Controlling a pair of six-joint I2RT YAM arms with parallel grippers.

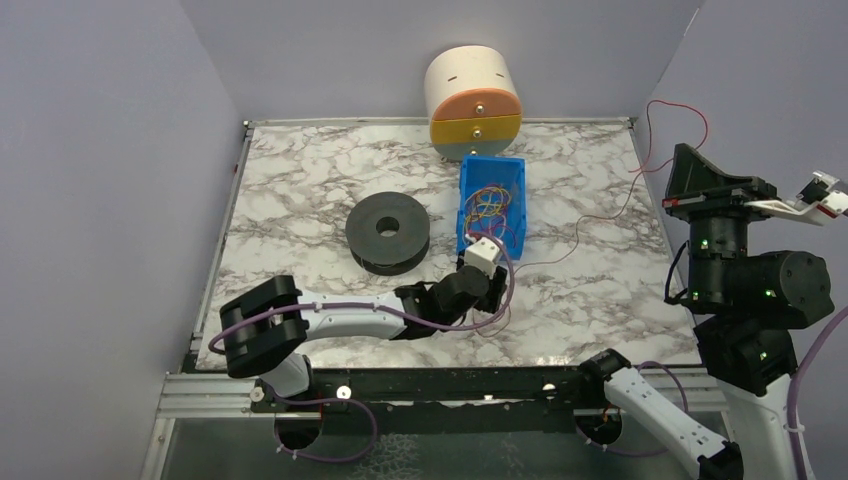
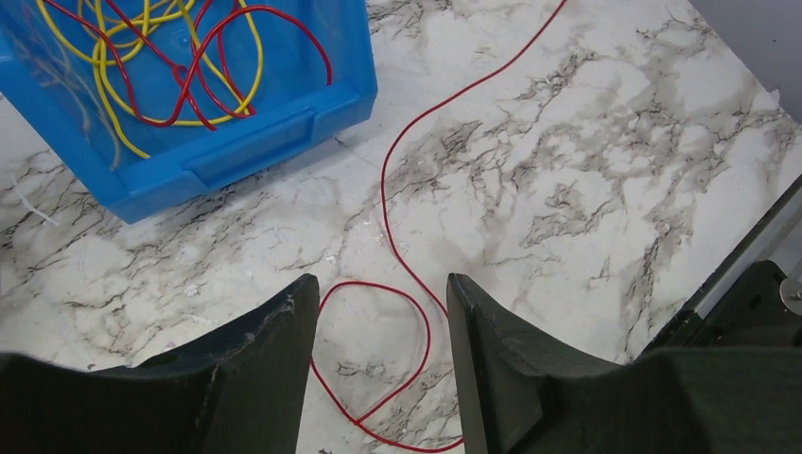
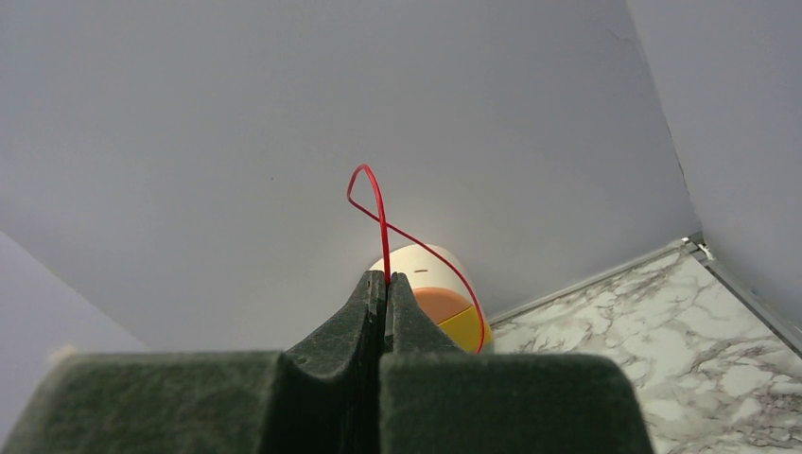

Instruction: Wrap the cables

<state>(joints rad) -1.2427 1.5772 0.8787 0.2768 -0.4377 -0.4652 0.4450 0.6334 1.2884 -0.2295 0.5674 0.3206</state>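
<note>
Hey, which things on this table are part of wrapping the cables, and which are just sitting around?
For the job: red wire, pinched in the shut right gripper; black spool; open left gripper over the wire's loop.
Lying about: blue bin of tangled wires; round drawer unit.

Table [image 1: 300,170]: white marble pattern with grey-black veining throughout; silver metal edging.
Cable [image 2: 383,189]: uniform red, no markings.
Bin [image 1: 466,205]: solid blue. The wires [image 2: 180,76] inside it are yellow and red, intermixed.
Spool [image 1: 388,232]: matt black, plain.
Drum container [image 1: 473,85]: cream top, orange band, yellow band beneath.
Walls [image 1: 100,150]: pale lavender-grey, unpatterned.
Left gripper [image 2: 378,293]: black, with pale scuffing along the finger edges.
Right gripper [image 3: 386,282]: dark greenish-black.
Left arm [image 1: 340,320] and right arm [image 1: 655,400]: white links, black joints. Purple cords [image 1: 350,305] run alongside. Small green lights show on the right arm's black housing.
</note>
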